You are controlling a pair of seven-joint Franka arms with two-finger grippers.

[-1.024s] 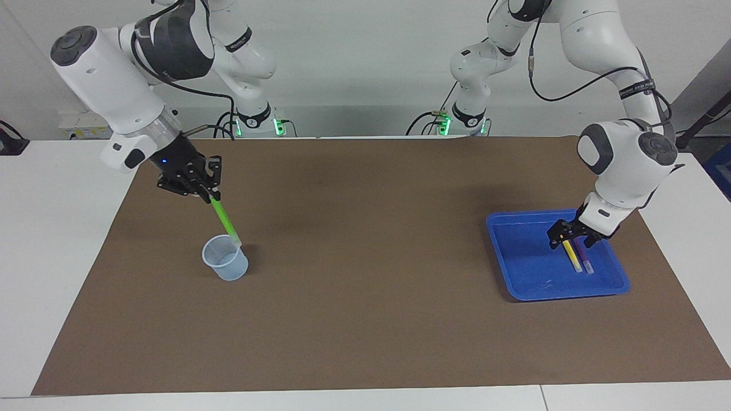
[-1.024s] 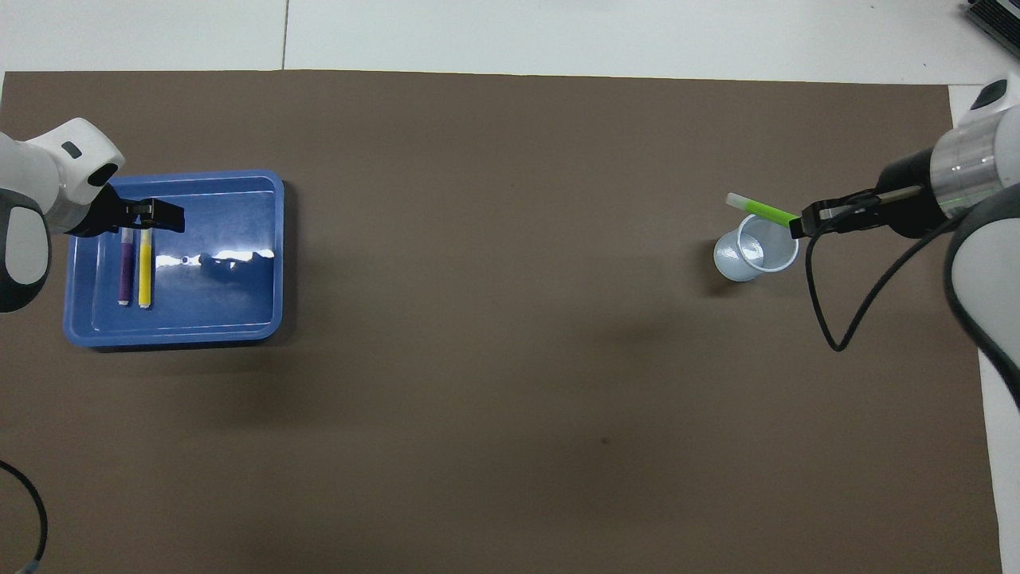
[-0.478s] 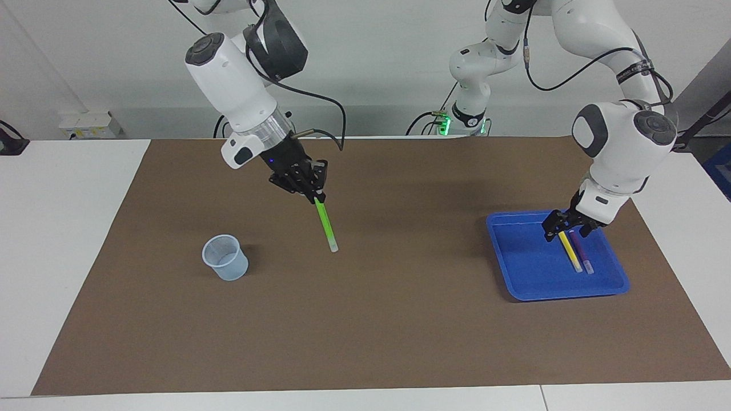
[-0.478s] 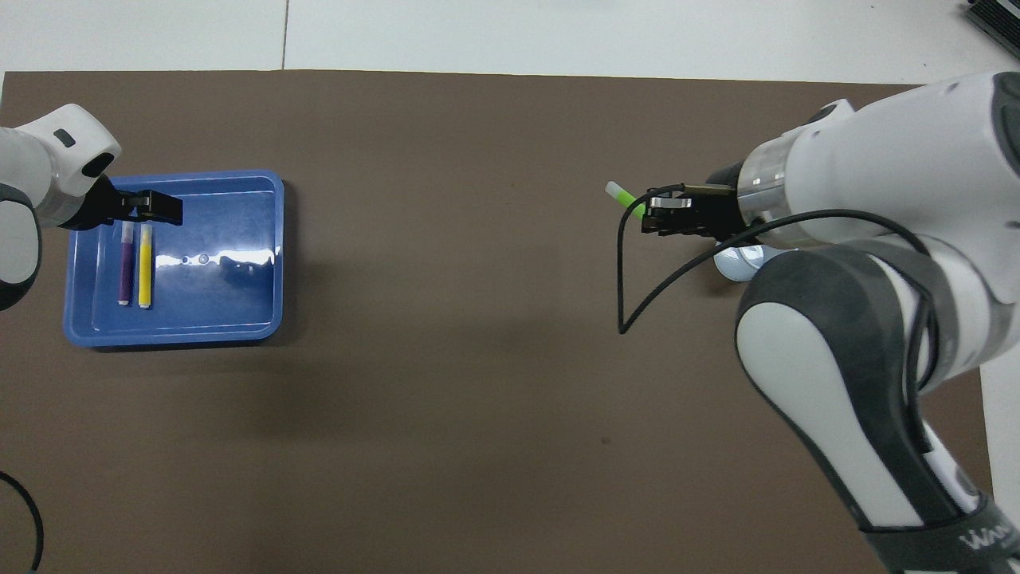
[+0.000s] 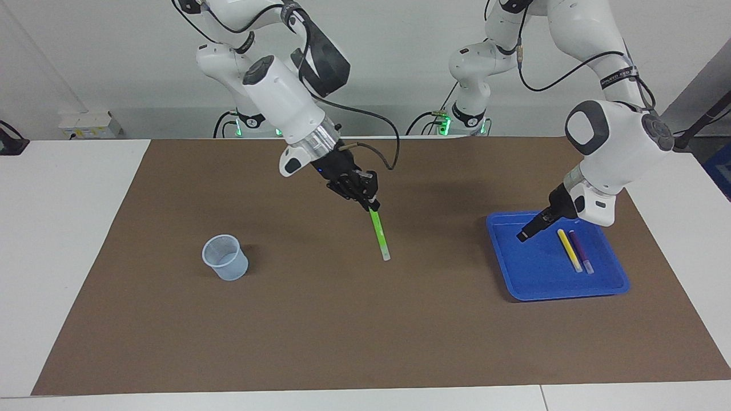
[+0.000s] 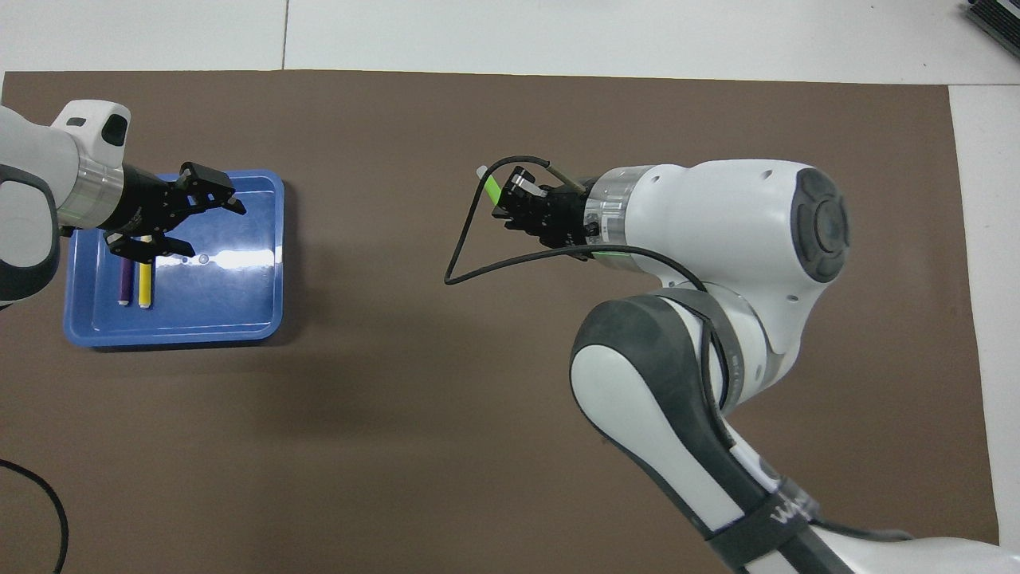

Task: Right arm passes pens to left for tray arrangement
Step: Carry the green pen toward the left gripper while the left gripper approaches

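The right gripper (image 5: 372, 205), clamping the green pen (image 5: 379, 234), has swung from the cup (image 5: 225, 257) to mid-table. The left gripper (image 5: 523, 234), wide open, has lifted over the tray (image 5: 517, 274), which holds two pens: yellow (image 5: 569, 250) and purple (image 5: 581, 251).

**Brown mat, blue tray and a cup**

A white table (image 5: 51, 240) carries a broad brown mat (image 5: 365, 319). On the mat, toward the left arm's end, sits a shallow blue tray (image 5: 517, 279). Well apart, toward the right arm's end, a small translucent cup (image 5: 225, 257) stands upright, mouth up.
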